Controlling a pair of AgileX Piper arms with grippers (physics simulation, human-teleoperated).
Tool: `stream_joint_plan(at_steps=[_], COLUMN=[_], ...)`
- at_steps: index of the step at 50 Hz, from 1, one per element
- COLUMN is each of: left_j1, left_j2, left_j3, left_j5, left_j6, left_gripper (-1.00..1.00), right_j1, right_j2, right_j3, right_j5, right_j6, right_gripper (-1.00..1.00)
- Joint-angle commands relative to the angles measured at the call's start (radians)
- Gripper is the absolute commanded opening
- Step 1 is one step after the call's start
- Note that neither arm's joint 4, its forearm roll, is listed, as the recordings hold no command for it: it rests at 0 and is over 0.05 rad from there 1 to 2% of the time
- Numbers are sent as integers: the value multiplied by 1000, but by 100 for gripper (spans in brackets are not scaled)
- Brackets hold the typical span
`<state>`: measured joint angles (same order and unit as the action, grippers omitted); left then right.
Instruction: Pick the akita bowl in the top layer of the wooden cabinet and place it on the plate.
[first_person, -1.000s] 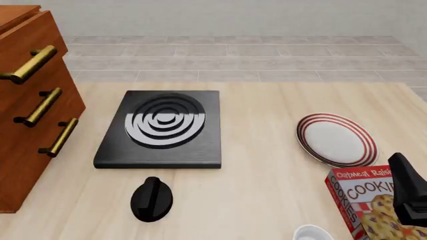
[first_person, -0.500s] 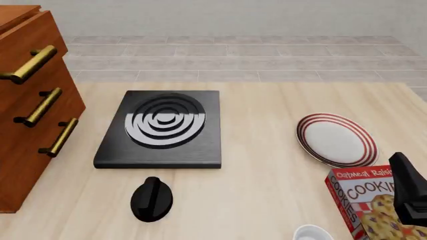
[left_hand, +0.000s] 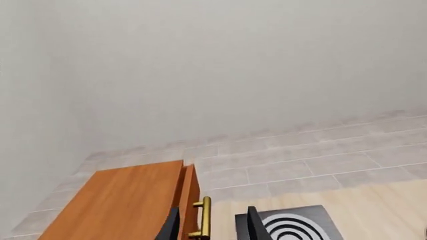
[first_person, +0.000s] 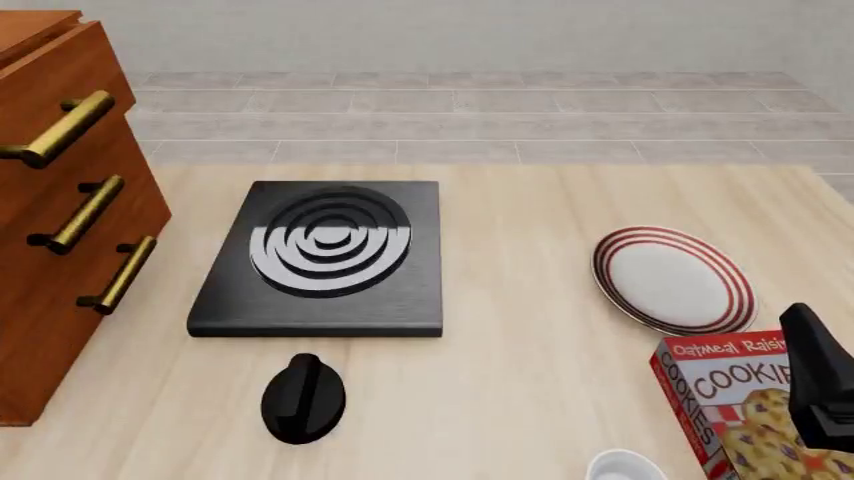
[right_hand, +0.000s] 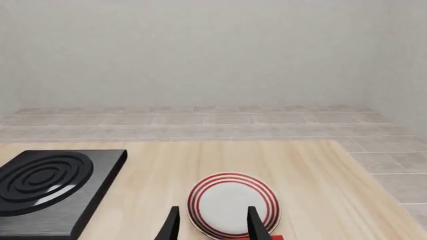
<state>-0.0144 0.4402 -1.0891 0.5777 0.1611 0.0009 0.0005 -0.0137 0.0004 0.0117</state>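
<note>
Standing at the desk's left edge, the reddish-brown wooden cabinet (first_person: 60, 200) keeps all three brass-handled drawers shut, so the akita bowl stays hidden inside the top layer (first_person: 54, 90). Nothing has shifted over the last second; the task has not begun. The left gripper (left_hand: 210, 225) hangs short of the cabinet, fingers parted and empty. Near the right edge lies the red-ringed white plate (first_person: 674, 280), bare. The right gripper (right_hand: 212, 224) looks over it, fingers apart and empty.

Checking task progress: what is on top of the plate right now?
Nothing: the plate shows a bare white centre in the front and right wrist views. The akita bowl is not visible anywhere; the wooden cabinet's drawers look shut.
</note>
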Motion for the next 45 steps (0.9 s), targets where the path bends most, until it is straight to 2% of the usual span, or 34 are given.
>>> stream_joint_plan(at_steps=[1,9,10,14,15,21,45], left_j1=[-1,2,18,36,40,75,116], left_j2=[92,161,175,203,209,240,315], left_j3=[-76,-126,-127,-145,-141,-162,-224], left_j5=[62,115,120,139,145,173,262], left_j6=[21,0,22,21,47,52,91], left_gripper=[100,100,100,100,100,100,100], right_j1=[-1,-3,-3,-2,-3,-8,-7], right_j2=[0,1,1,0,0,0,0], right_j3=[0,0,1,0,0,-1,-3], right_j5=[0,4,5,5,5,1,2], right_j6=[1,0,0,2,3,7,14], right_gripper=[100,100,100,100,100,100,100])
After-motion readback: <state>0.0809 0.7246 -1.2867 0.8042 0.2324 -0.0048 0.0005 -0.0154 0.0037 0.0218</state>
